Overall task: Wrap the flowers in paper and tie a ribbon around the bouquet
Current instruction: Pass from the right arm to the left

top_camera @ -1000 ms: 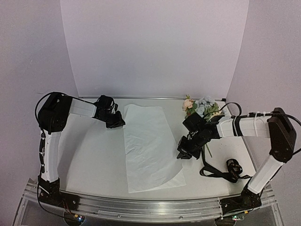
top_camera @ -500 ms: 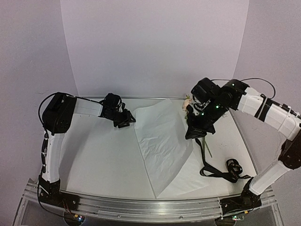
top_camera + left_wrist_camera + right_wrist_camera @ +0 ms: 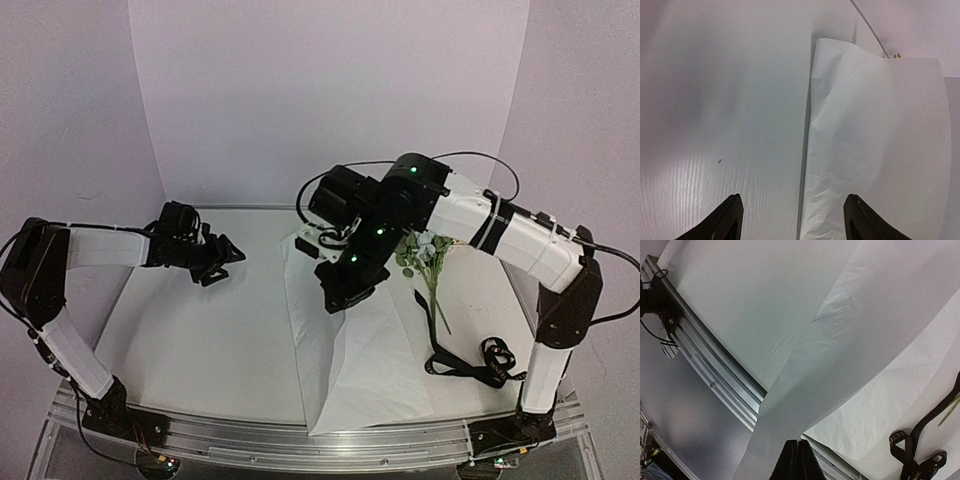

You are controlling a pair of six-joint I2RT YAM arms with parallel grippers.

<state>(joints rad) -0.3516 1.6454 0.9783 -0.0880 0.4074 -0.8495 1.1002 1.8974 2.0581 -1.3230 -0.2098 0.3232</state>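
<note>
As the right gripper [image 3: 798,460] pinched the limp, light paper [image 3: 805,385] draping below it, the spread, empty left gripper [image 3: 796,220] faced its free edge, the likeliest hold

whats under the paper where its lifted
The right gripper pinches up a fold of the paper; beneath it show only its lower layer and bare table. Whatever lies under the flat part is covered.

One each: paper [image 3: 362,352], ribbon [image 3: 495,356], flowers [image 3: 424,254]
</note>
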